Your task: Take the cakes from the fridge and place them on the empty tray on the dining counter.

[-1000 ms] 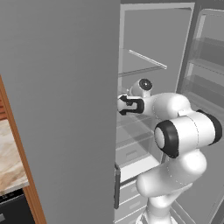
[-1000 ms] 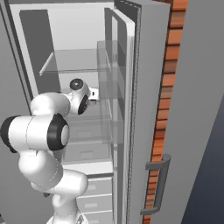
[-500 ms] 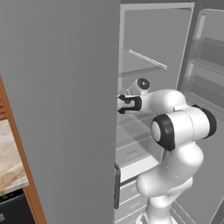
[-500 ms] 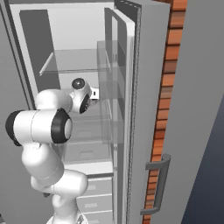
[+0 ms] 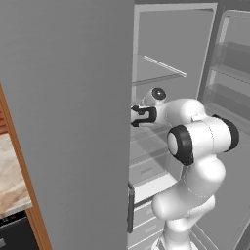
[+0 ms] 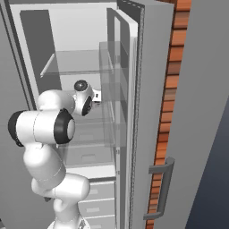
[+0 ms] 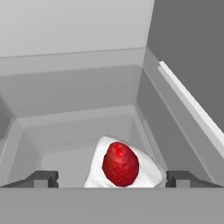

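A white cake (image 7: 120, 168) with a red strawberry top lies on a glass shelf inside the fridge (image 5: 68, 122). My gripper (image 7: 113, 179) is open, with one dark fingertip (image 7: 43, 178) to the cake's left and the other to its right, neither touching it. In the left base view the hand (image 5: 139, 116) reaches into the fridge at mid height, partly hidden behind the shut grey door. The right base view shows the wrist (image 6: 85, 96) deep between the shelves.
The fridge's right door (image 6: 129, 112) stands open beside the arm, with clear door bins. A glass shelf (image 5: 158, 73) hangs above the hand and drawers (image 6: 96, 197) lie below. A brick wall (image 6: 172, 89) stands behind the open door.
The arm's elbow has moved a little forward and up while the hand stayed inside the fridge at the same shelf.
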### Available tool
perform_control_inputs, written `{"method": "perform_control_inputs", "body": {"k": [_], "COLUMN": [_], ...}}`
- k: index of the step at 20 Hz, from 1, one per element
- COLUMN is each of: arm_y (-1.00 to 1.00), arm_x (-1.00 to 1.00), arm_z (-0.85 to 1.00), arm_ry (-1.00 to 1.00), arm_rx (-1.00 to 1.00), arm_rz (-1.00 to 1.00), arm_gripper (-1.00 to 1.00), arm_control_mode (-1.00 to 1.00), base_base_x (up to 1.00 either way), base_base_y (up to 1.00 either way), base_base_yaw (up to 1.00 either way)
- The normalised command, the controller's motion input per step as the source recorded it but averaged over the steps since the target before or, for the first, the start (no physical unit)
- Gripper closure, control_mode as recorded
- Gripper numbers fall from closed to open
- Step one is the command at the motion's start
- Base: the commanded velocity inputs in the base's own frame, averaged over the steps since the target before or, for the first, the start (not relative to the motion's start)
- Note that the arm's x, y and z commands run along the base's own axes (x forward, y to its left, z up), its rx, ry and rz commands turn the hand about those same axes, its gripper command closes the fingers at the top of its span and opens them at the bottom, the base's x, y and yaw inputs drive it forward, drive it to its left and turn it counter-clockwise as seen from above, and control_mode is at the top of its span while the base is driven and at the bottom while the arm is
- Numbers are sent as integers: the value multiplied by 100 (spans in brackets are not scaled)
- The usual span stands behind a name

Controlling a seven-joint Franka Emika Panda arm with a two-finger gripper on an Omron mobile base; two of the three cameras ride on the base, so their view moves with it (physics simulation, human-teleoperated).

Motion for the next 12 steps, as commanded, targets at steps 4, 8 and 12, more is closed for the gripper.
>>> {"method": "perform_control_inputs", "body": {"k": [4,8,12], "arm_y": [0,0,0], "arm_x": [0,0,0], "arm_z": [-23,-28,-31], "arm_ry": [0,3,2], "arm_rx": [0,0,0], "arm_rz": [0,0,0], "arm_gripper": [100,100,100], "arm_control_mode": [-100,-100,-100], "base_base_x": [0,0,0], "base_base_y": [0,0,0], "base_base_yaw": [0,0,0]}}
